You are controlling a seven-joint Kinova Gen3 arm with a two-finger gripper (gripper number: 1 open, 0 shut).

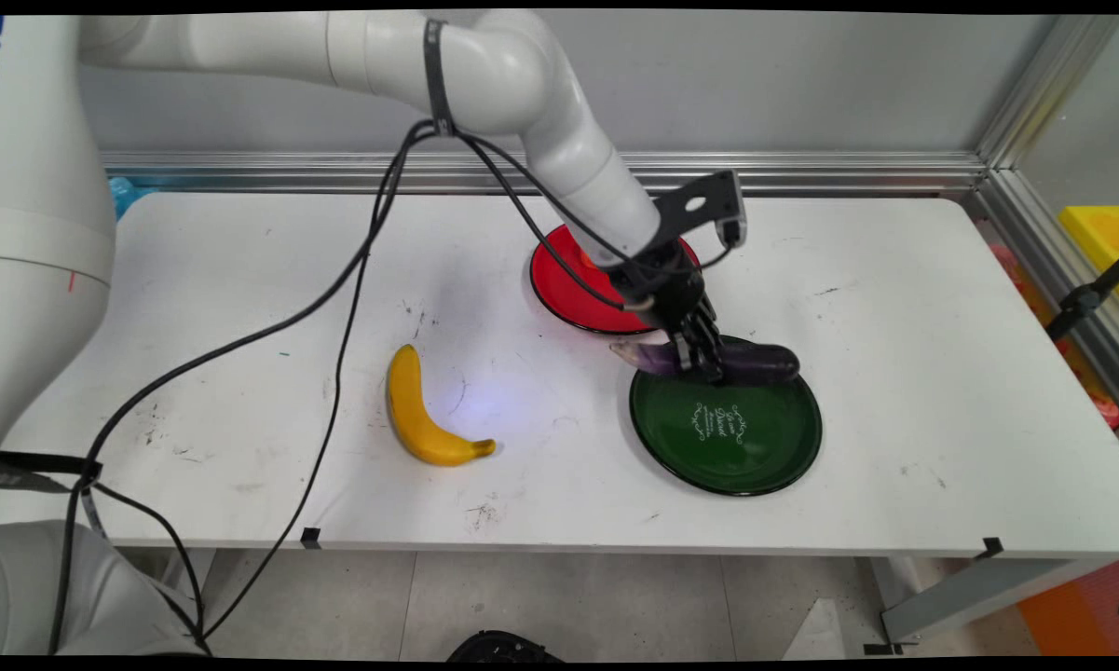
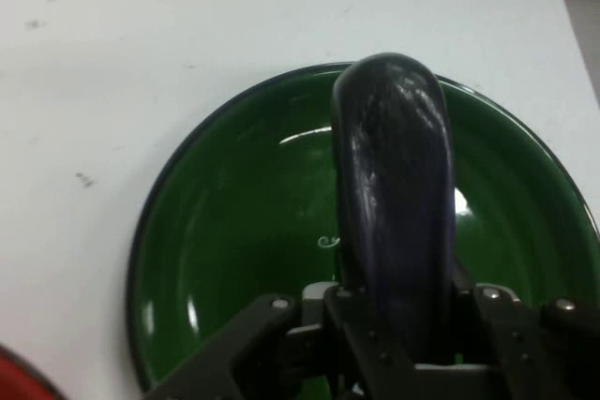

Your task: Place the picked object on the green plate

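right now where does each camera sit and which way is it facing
Main view: above the table's near side, looking down across it to the wall; shows the white arm, cables and claw.
Hand view: on the hand, looking along the claw; its black linkage rises from the bottom edge.
Both show the claw shut on the eggplant over the green plate.

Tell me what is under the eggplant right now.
The green plate lies under the eggplant, which the tool grips across its middle. The eggplant is held clear above the plate; its body covers the plate's centre in the hand view.
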